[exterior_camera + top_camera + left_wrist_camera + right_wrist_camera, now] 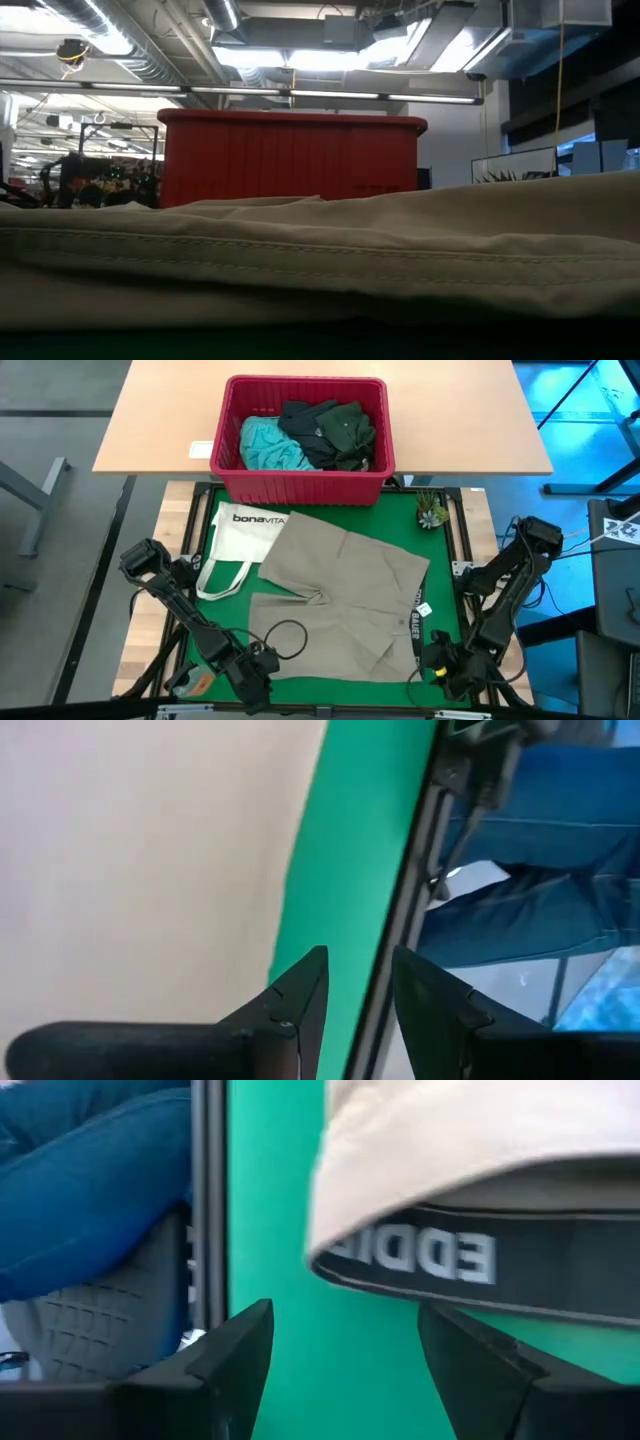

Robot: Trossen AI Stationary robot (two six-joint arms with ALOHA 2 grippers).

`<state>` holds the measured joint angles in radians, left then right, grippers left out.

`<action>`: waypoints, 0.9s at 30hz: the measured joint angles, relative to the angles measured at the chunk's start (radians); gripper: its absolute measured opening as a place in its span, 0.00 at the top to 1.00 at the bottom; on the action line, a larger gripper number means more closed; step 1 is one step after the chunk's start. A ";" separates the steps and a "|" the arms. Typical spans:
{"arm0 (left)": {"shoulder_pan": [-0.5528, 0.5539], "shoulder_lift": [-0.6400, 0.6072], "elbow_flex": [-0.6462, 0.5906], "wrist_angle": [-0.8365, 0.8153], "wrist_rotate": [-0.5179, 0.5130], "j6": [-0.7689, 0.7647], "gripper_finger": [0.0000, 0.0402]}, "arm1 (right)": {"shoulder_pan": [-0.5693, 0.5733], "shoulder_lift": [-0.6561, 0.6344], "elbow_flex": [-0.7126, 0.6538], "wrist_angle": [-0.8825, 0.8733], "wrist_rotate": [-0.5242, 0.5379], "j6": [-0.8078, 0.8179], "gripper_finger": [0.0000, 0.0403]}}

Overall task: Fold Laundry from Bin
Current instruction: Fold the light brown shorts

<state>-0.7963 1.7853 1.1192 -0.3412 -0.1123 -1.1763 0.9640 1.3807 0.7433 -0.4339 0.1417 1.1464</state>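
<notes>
Khaki shorts (345, 595) flat mid-frame; left gripper (255, 675) and right gripper (450, 665) both open, empty, lower corners.

**Laundry and bin: items on hand**

Khaki-tan garment (345, 595): shorts, spread flat on the green mat, waistband toward the right edge, a black inner waistband lining with white lettering showing along it. Partly overlaps a white tote.

Red bin (300, 485): rectangular plastic basket, thick rim, upright at the mat's far edge against the wooden tabletop. Holds a crumpled light turquoise garment (265, 445) on its left side and bunched dark grey and dark green garments (335, 430) on its right.
</notes>
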 joint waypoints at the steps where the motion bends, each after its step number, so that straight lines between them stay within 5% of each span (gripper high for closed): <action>1: 0.000 0.002 0.000 -0.006 -0.001 0.000 0.73 | -0.001 0.008 0.000 0.017 -0.001 -0.001 0.38; 27: -0.003 0.010 0.000 -0.081 -0.047 0.125 0.73 | -0.002 0.095 0.000 0.075 0.075 -0.028 0.38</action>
<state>-0.7990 1.7956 1.1191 -0.4219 -0.1598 -1.0517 0.9619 1.4754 0.7433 -0.3592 0.2171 1.1188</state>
